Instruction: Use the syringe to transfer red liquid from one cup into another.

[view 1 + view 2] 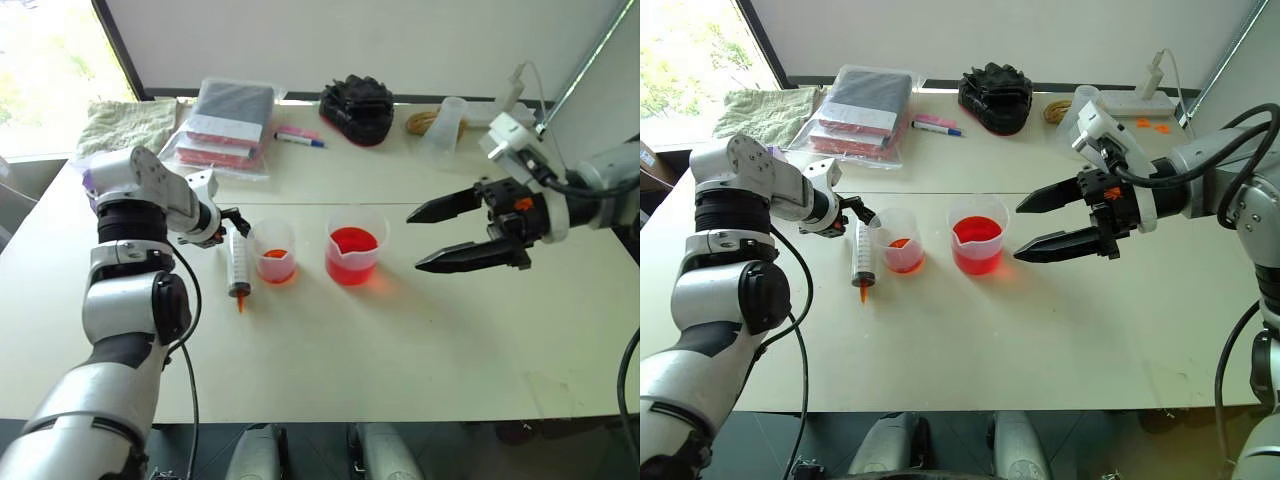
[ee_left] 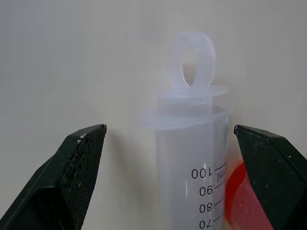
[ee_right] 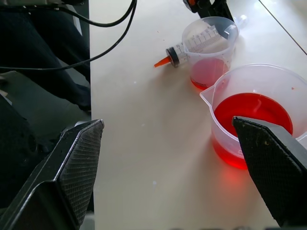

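Observation:
The syringe lies flat on the table, orange tip toward the front edge and plunger ring toward the back. My left gripper hovers open over the plunger end, and its fingers stand either side of the barrel without touching it. Just right of the syringe stands the small clear cup with a little red liquid at its bottom. The wider beaker further right holds more red liquid. My right gripper hangs open above the table, right of the beaker and pointing at it.
Along the back of the table lie a folded towel, a bagged packet, a pink-and-blue marker pen, a black glove-like bundle, a cloudy tapered cup and a white power strip.

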